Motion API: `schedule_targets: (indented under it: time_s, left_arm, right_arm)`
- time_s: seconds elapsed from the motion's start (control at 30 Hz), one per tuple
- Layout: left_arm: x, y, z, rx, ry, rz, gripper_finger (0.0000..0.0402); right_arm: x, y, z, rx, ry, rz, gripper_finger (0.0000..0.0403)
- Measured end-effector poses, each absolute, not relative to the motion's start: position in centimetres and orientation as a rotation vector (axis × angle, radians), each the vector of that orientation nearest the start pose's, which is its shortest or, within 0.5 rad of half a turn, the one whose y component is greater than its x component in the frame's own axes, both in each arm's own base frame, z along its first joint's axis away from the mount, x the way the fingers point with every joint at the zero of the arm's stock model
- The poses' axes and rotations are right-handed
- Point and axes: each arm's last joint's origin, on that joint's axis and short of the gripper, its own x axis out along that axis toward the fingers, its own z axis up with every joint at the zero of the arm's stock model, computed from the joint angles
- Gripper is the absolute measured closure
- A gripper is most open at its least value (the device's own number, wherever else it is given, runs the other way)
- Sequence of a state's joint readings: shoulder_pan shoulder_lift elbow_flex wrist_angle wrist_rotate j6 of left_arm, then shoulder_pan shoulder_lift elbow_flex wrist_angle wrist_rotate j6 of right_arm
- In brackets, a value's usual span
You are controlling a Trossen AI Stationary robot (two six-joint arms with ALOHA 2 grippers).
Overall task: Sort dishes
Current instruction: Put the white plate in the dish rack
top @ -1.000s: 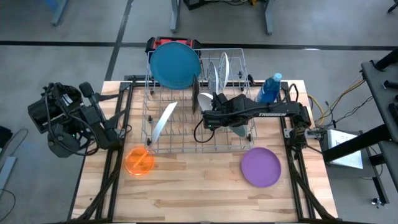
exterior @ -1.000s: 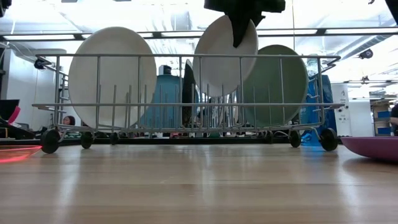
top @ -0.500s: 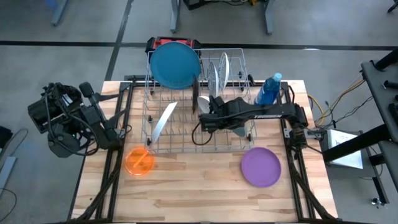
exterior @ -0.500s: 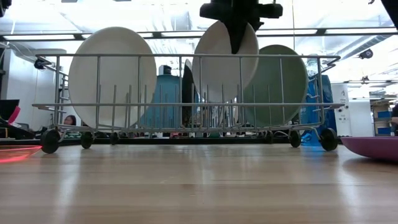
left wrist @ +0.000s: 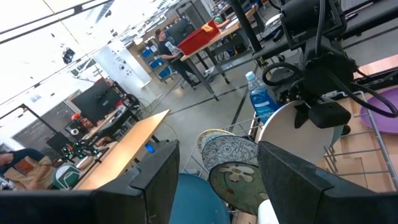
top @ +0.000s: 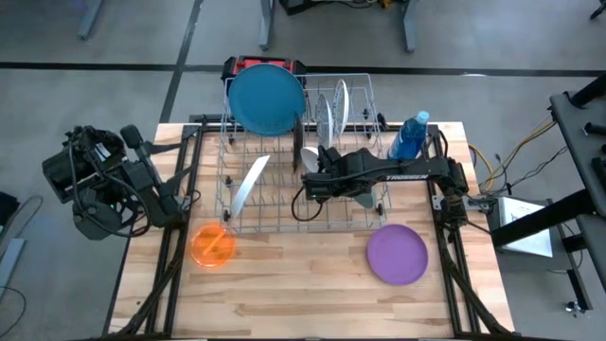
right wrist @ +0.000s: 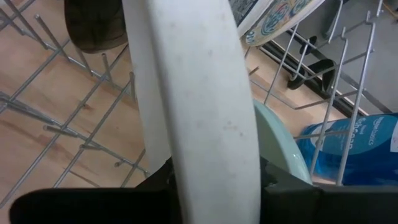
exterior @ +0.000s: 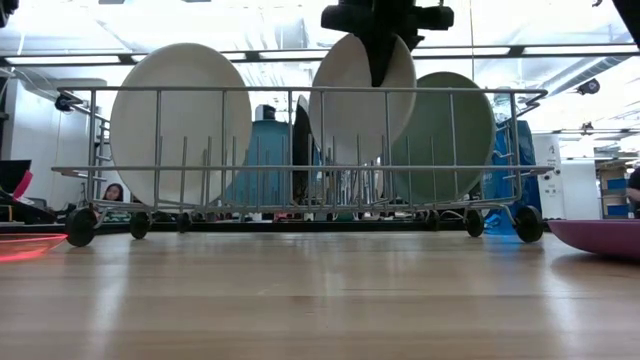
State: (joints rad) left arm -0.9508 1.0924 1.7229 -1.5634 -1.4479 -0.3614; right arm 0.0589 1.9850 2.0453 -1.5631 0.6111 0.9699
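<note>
A wire rack [top: 303, 156] at the table's far side holds upright plates: a large blue one [top: 268, 98], a leaning white one [top: 248, 182], patterned ones [top: 329, 114] and a teal-green one [exterior: 450, 135]. My right gripper [exterior: 380, 60] hangs over the rack's middle, shut on another white plate [exterior: 350, 100]. A small orange plate [top: 212, 244] and a purple plate [top: 398, 254] lie flat on the table. My left gripper [left wrist: 214, 180] waits open past the table's left edge. My right gripper [right wrist: 214, 180] pinches the white plate's upper rim [right wrist: 205, 124] between its two fingers, one on each face. The fingers [exterior: 380, 55] come from above, pointing down. The plate stands on edge below them, inside the rack; I cannot tell whether its lower edge rests on the wires.
A blue bottle [top: 410, 135] stands just right of the rack. The teal-green plate [right wrist: 280, 155] sits close beside the held plate, and a dark plate [top: 298, 142] stands on its other side. Bare wood [top: 303, 284] lies along the table's near edge between the orange and purple plates.
My right gripper has come down slightly, carrying the white plate with it. The plate now stands a bit lower between the rack's wires. In the last half second nothing has moved.
</note>
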Motion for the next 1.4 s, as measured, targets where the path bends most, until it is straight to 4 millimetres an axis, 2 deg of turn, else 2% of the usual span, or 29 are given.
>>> schedule_targets:
  time_s: [0.9, 1.4]
  left_arm:
    - [8.35, -6.75, 47.35, 0.511, 0.245, 0.504, 0.0196]
    - [8.38, -6.79, 47.28, 0.514, 0.246, 0.504, 0.0196]
  right_arm:
    - [37.36, 0.62, 32.87, 0.292, 1.059, -1.043, 0.0227]
    - [37.35, 0.62, 32.88, 0.292, 1.059, -1.043, 0.0196]
